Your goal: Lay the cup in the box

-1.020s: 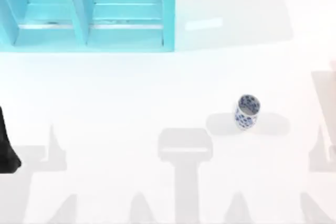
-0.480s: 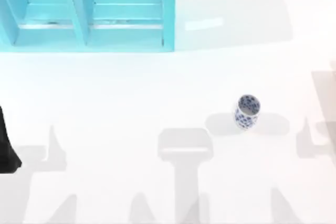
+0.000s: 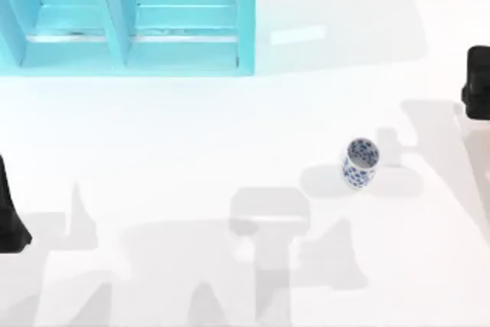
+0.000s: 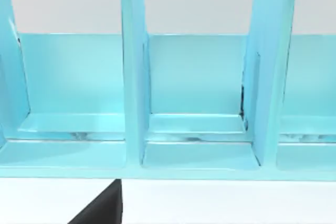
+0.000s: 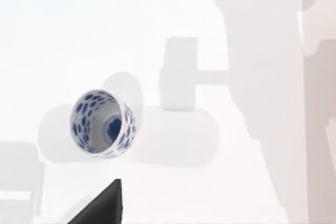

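Right claw (image 3: 478, 82): at the table's right edge; finger state I cannot tell.
Left claw (image 3: 11, 216): parked at the left edge.
Cup (image 3: 360, 163): upright on the table (image 3: 191, 135), near my right claw, ungrasped.
Box (image 3: 184, 17): turquoise compartments, well apart from the cup; holds no cup.
Progress: I judge nothing done; grasp, carry and lay remain.

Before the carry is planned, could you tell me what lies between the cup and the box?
Nothing: in the top view, bare white table separates the cup from the box.

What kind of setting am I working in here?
Likely a rendered tabletop test scene, not a real room: a bare, flat white table, a light-blue open box with upright dividers at its far left, and one small white cup with dark-blue flower pattern standing alone.
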